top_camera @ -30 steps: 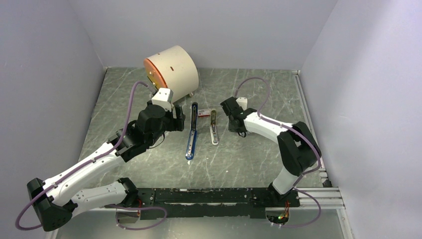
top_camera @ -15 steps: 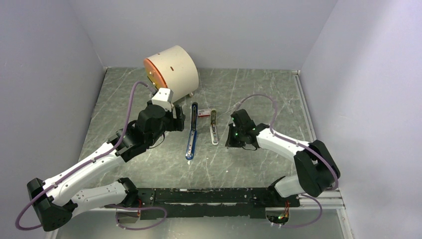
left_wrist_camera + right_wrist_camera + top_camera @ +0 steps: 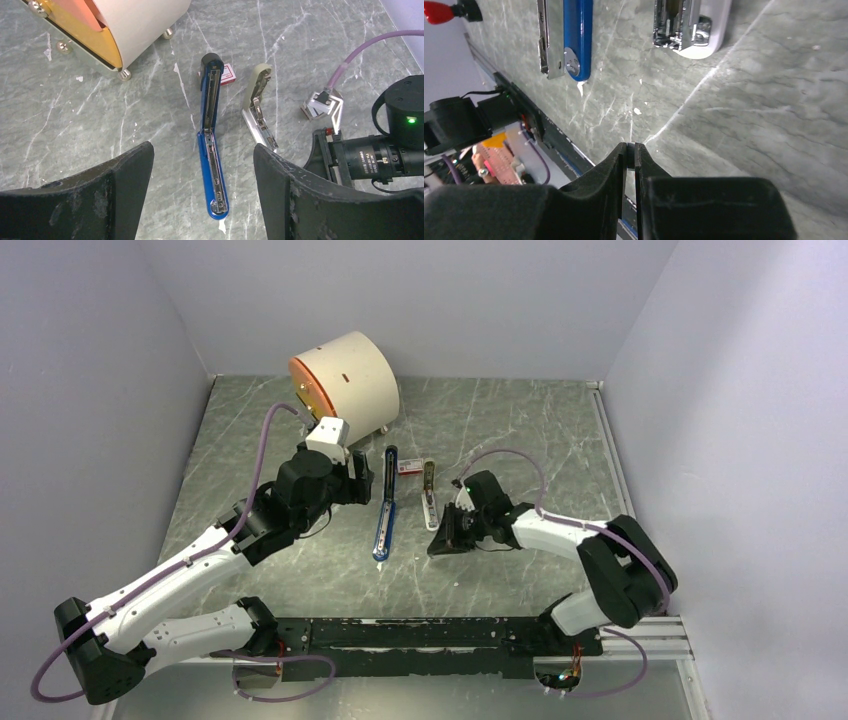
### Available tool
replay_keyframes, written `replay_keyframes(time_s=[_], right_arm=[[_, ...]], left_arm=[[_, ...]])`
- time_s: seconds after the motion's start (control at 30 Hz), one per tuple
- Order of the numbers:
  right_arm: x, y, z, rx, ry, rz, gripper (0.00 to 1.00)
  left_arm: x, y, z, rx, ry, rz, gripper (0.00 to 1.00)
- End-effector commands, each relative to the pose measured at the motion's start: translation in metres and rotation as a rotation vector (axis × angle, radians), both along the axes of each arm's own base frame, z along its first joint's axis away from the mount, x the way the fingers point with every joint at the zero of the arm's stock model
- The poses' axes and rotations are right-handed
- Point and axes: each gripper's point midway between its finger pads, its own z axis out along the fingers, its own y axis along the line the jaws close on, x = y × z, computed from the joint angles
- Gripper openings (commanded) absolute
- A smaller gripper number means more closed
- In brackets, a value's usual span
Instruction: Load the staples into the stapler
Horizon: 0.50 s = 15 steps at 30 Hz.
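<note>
The blue stapler [image 3: 386, 505] lies opened out flat on the table, its silver channel facing up; it also shows in the left wrist view [image 3: 212, 145] and the right wrist view [image 3: 577, 35]. My left gripper [image 3: 358, 480] is open and empty, just left of the stapler, its jaws [image 3: 202, 152] wide apart above it. My right gripper [image 3: 440, 543] sits right of the stapler's near end. Its jaws [image 3: 631, 146] are pinched on a thin grey strip, the staples [image 3: 631, 151], which barely shows between the tips.
A grey-green stapler [image 3: 429, 498] lies open just right of the blue one, close to my right gripper. A small red box [image 3: 409, 468] lies between their far ends. A cream cylinder [image 3: 345, 380] with an orange face stands at the back left.
My right arm has swung from the back right towards the near left and now sits by the grey-green stapler's near end. The left arm has not moved.
</note>
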Motion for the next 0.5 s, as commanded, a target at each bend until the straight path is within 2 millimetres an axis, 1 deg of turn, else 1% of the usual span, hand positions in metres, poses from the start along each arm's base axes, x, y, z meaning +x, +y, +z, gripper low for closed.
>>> replay_keyframes(time_s=[0.0, 0.1, 0.2, 0.3, 0.47], right_arm=[[-0.018, 0.018, 0.002, 0.117, 0.085, 0.084, 0.15], [-0.023, 0.019, -0.005, 0.113, 0.114, 0.093, 0.16], [-0.024, 0.016, -0.011, 0.083, 0.125, 0.098, 0.16], [-0.026, 0.009, -0.023, 0.028, 0.154, 0.084, 0.17], [-0.030, 0.003, -0.035, -0.014, 0.186, 0.075, 0.17]], left_arm=[[0.000, -0.004, 0.006, -0.029, -0.009, -0.010, 0.77], [0.000, -0.003, 0.006, -0.027, -0.011, -0.007, 0.77], [0.000, -0.002, 0.006, -0.028, -0.012, -0.003, 0.77], [0.001, -0.003, 0.006, -0.030, -0.013, -0.004, 0.78], [0.001, -0.002, 0.006, -0.029, -0.011, 0.000, 0.77]])
